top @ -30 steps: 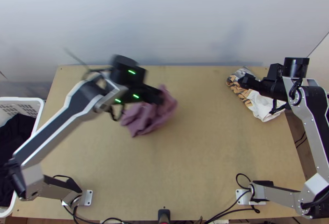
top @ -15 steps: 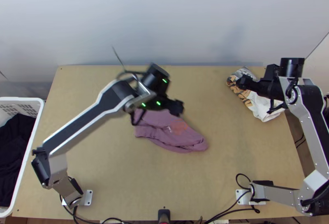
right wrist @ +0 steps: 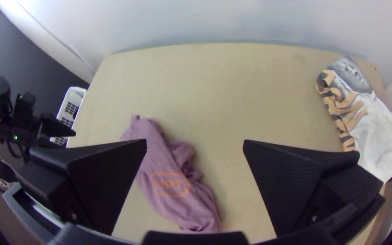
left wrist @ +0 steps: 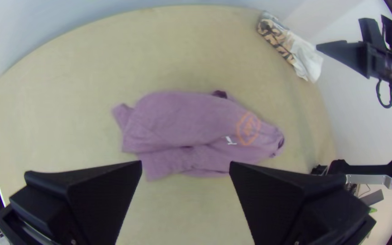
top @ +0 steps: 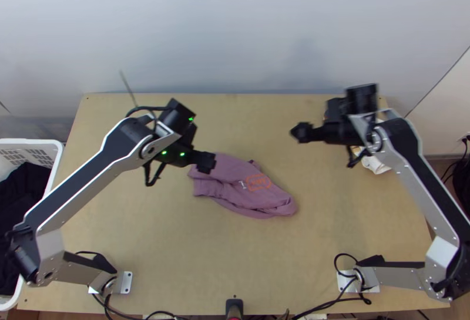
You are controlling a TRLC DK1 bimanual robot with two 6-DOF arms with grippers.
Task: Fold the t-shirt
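In the top view my left gripper [top: 205,162] hangs over the left end of the mauve t-shirt [top: 238,188], while my right gripper [top: 298,132] is above the table, up and to the right of the cloth. The shirt lies bunched in an uneven heap, its orange print facing up. In the left wrist view my left gripper [left wrist: 186,165] has its fingers wide apart with nothing between them, and the shirt [left wrist: 182,118] lies beyond. My right gripper [right wrist: 195,144] is likewise open and empty in the right wrist view, with the shirt [right wrist: 159,168] partly behind one finger.
A white garment with a tiger-like pattern [right wrist: 373,131] lies at the table's far right corner, partly under the right arm in the top view. A white basket [top: 54,173] holding dark cloth stands at the left edge. A wall rises behind the table [top: 329,232].
The shirt came down from the left gripper and now rests more spread toward the right. My left gripper then moved back left. My right gripper moved left from above the white garment.
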